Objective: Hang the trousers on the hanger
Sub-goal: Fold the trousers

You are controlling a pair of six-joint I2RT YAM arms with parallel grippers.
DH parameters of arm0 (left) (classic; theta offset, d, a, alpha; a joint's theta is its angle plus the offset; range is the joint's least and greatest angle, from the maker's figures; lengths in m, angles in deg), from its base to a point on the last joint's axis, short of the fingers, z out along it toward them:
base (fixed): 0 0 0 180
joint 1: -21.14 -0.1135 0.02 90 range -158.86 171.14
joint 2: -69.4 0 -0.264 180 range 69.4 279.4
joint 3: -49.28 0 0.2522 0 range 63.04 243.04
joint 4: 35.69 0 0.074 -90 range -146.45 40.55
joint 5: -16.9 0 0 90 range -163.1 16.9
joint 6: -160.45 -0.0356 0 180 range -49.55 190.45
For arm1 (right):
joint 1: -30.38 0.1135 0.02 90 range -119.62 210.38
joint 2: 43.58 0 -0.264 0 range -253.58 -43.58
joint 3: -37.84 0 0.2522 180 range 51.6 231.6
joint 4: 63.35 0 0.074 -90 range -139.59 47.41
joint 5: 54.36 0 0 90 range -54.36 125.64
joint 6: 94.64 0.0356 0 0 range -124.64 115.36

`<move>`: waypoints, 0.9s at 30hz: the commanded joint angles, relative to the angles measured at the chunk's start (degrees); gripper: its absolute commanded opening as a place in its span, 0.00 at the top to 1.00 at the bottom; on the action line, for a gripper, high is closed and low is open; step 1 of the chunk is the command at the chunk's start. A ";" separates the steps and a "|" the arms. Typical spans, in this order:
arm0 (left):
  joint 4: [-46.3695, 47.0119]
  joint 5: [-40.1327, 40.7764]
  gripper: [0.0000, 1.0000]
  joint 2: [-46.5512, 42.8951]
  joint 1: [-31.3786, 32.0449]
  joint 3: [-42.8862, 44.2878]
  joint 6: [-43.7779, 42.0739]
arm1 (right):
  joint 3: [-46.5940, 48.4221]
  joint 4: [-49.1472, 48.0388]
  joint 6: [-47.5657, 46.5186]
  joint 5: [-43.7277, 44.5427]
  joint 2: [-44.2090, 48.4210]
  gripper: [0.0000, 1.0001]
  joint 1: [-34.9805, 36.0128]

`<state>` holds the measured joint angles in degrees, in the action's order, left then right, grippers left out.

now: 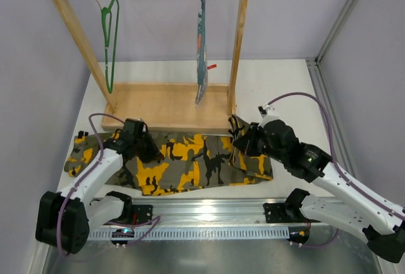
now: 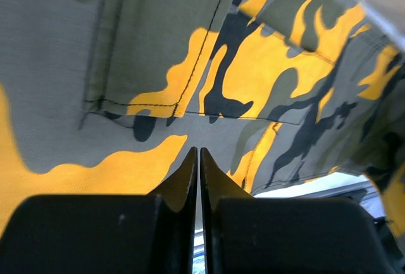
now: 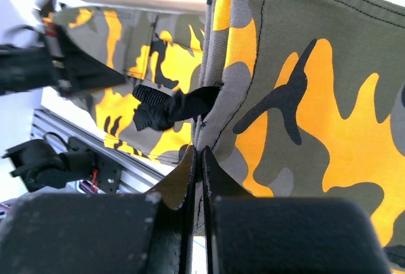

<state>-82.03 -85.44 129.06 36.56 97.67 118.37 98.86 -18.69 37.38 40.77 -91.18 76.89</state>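
The camouflage trousers (image 1: 190,160) lie flat across the table in front of the wooden rack. My left gripper (image 1: 152,154) is down over their left part. In the left wrist view its jaws (image 2: 197,152) are closed, the tips just above the cloth (image 2: 253,84). My right gripper (image 1: 238,137) is shut on the right end of the trousers, with a folded edge (image 3: 218,122) gripped between the fingers (image 3: 201,155). A black strap (image 3: 164,106) hangs off that edge. The green hanger (image 1: 111,40) hangs from the left of the rod, away from both grippers.
The wooden rack (image 1: 168,106) stands just behind the trousers, its uprights near both grippers. A grey-blue hanger with a striped cloth (image 1: 201,52) hangs at the rod's right. A metal rail (image 1: 209,214) runs along the near edge.
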 commanded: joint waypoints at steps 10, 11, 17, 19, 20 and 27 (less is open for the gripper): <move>11.92 7.24 1.00 24.08 21.92 8.51 12.02 | 2.74 4.95 -0.62 4.27 9.97 0.96 0.26; 12.10 7.94 1.00 25.06 23.24 9.65 12.63 | 3.18 5.75 -0.97 5.06 11.28 0.96 0.26; 12.10 10.93 1.00 34.80 32.11 19.67 15.18 | 6.87 13.92 -1.94 14.72 16.12 0.96 0.17; 12.36 10.84 1.00 37.71 33.62 22.66 15.88 | 8.53 17.07 -2.03 17.45 17.79 0.96 0.26; 12.62 10.58 1.00 38.94 35.02 25.54 16.06 | 9.07 17.88 -2.12 19.55 18.23 0.96 0.26; 12.80 9.96 1.00 48.88 39.59 37.68 16.68 | 13.20 23.86 -1.94 26.33 21.05 0.96 0.26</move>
<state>-70.67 -76.52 176.83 74.50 130.70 133.93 109.42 2.75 36.07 61.38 -70.65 76.89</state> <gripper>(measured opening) 0.003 0.043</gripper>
